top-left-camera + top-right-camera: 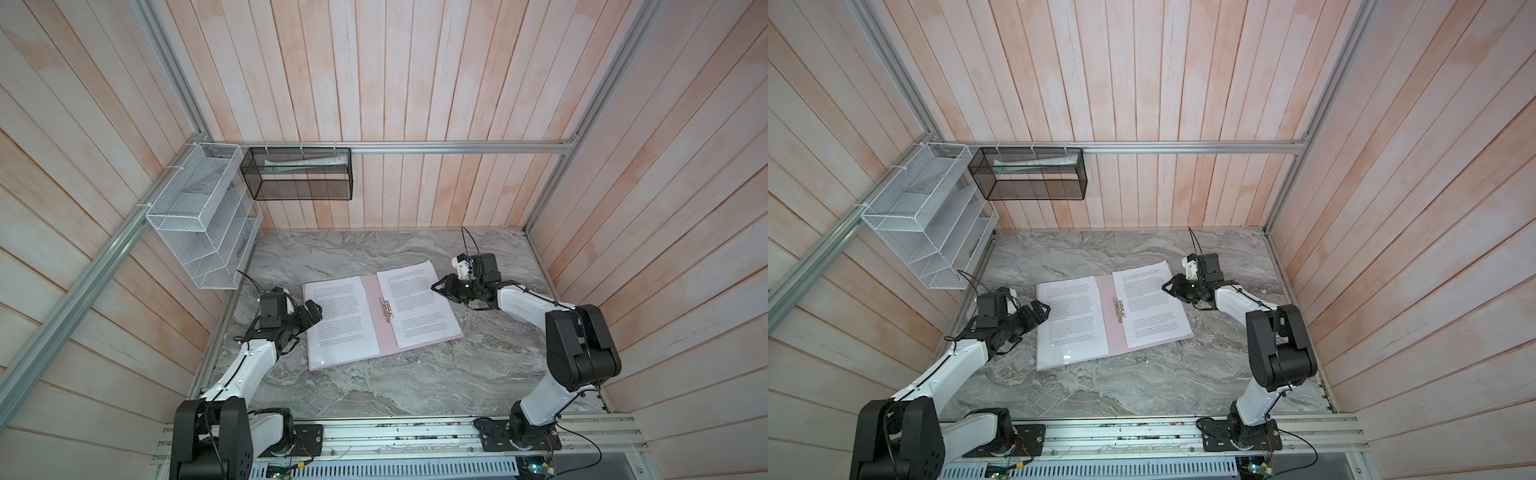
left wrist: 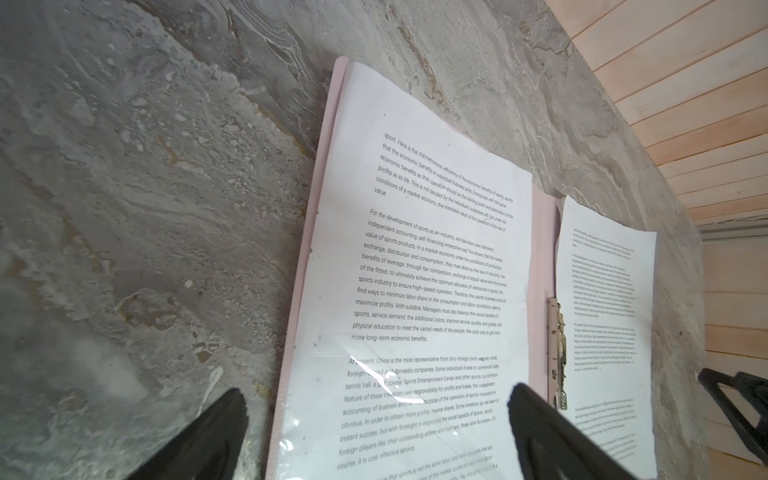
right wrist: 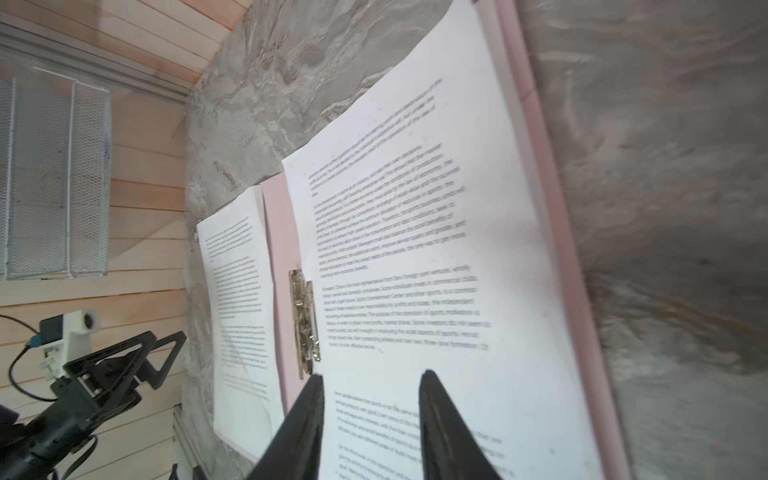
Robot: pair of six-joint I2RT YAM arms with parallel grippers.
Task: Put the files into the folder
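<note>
Folder (image 1: 370, 309) lies open flat on the grey marble table (image 1: 415, 386), btwn the two grippers. It's thin and pale pink, w/ a metal clip bar (image 1: 386, 309) along the inner spine. The bar is brass-ish in the wrist views and lies shut on bare pink; no sheet is under it.

Files (image 1: 415, 303) are white sheets w/ dense black text in paragraphs. One lot sits on each half of the folder, either side of the spine strip.

L gripper (image 1: 313, 316): fingers spread wide, nothing btwn them. It sits low at the folder's outer edge. The nearest sheet is just ahead of its tips, w/ one finger over the paper and one over bare table. That sheet shows shiny glare streaks near the tips. A narrow pink border runs along the sheet's gripper-side edge.

R gripper (image 1: 437, 286): fingers apart by a moderate gap, narrower than L, holding nothing that can be seen. Its tips are at the outer edge of the other sheet, towards that sheet's far corner. In the R wrist view (image 3: 372, 374) the tips hover over printed paper, clip bar just ahead. They don't touch the sheet. This sheet lies a bit askew, w/ pink showing along its edge nearest the robot's base.
</note>
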